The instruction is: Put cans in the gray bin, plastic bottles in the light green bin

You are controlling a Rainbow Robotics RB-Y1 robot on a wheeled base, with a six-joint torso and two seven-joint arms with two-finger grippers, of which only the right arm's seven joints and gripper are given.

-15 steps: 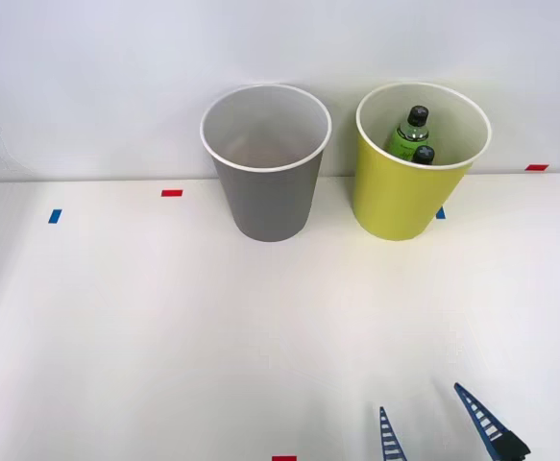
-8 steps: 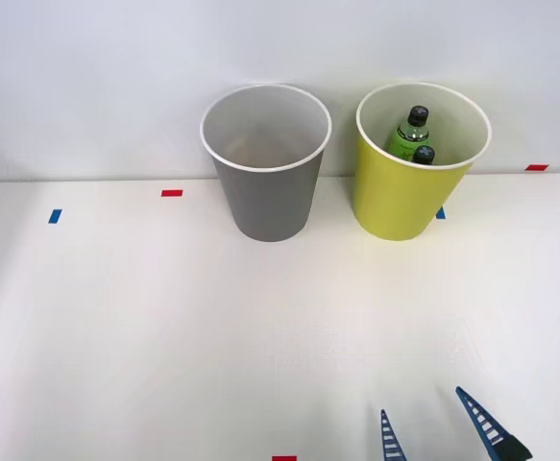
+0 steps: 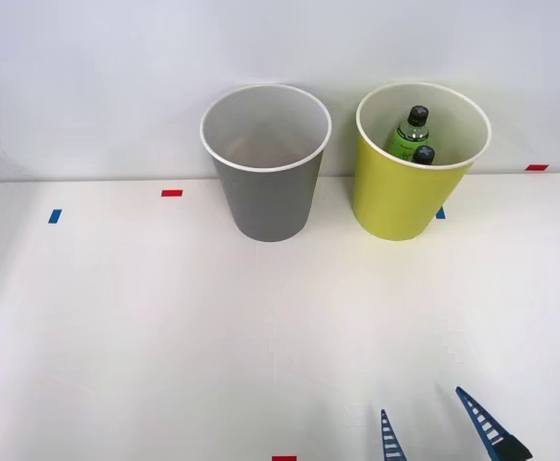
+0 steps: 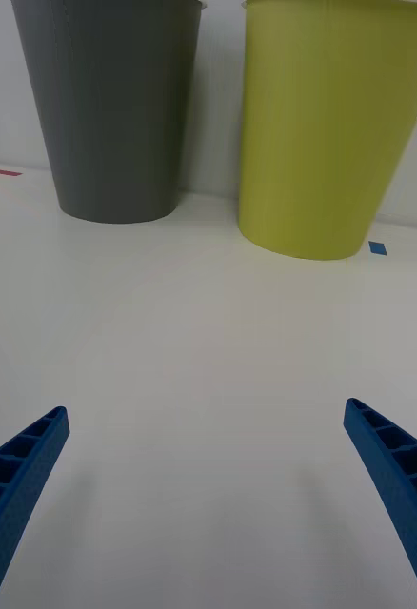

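The gray bin (image 3: 266,163) stands at the back of the table, and the light green bin (image 3: 416,168) stands to its right. Two green plastic bottles (image 3: 409,136) with black caps lean inside the light green bin. No can is visible; the gray bin's inside looks pale and its bottom is hidden. My right gripper (image 3: 424,416) hovers open at the table's near right edge with nothing between its blue fingers. The wrist view faces the gray bin (image 4: 113,105) and the light green bin (image 4: 332,124) from low, with the gripper (image 4: 207,423) well short of them.
Red tape marks (image 3: 172,193) and blue tape marks (image 3: 55,216) dot the white table (image 3: 164,327). A white wall rises right behind the bins. Open tabletop lies between the gripper and the bins.
My gripper has barely moved; the bins and bottles have stayed put.
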